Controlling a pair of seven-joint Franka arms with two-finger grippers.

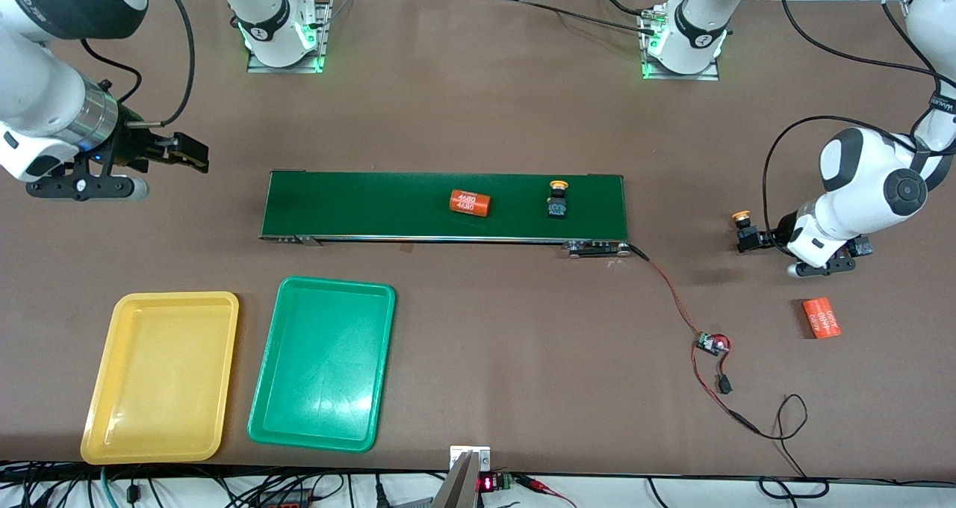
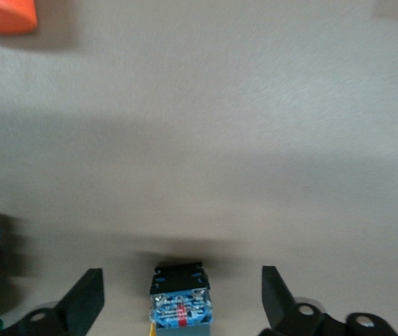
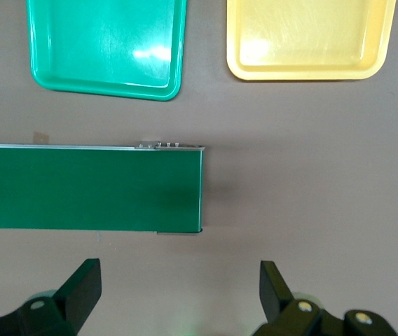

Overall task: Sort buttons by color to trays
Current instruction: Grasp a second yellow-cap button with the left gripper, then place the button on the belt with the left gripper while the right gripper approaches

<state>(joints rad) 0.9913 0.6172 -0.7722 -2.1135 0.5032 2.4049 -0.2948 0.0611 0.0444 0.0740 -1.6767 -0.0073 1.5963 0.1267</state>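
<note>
Left hand (image 1: 747,237) sits low at the left arm's end of the counter (image 1: 478,119), past the end of the conveyor belt (image 1: 444,205). Its fingers (image 2: 83,301) are spread, with a yellow-capped button (image 1: 743,224) standing between them; in the left wrist view the button's dark base (image 2: 180,294) lies in the gap, clear of both fingers. No grip is established.

Right hand (image 1: 179,153) hangs above the counter off the belt's end toward the right arm's side. Fingers (image 3: 80,290) are spread and nothing is between them.

A second yellow-capped button (image 1: 557,200) lies on the belt, toward the left arm's end. An orange cylinder with white numerals (image 1: 470,203) lies on the belt beside it, nearer the middle. Another orange cylinder (image 1: 821,318) lies on the counter, nearer the front camera than the left hand.

Yellow tray (image 1: 112,433) and green tray (image 1: 377,366) sit side by side on the counter, nearer the front camera than the belt, at the right arm's end; the yellow one is outermost. Both hold no buttons.

A red-and-black cable (image 1: 676,299) runs from the belt's end to a small circuit board (image 1: 711,343)
</note>
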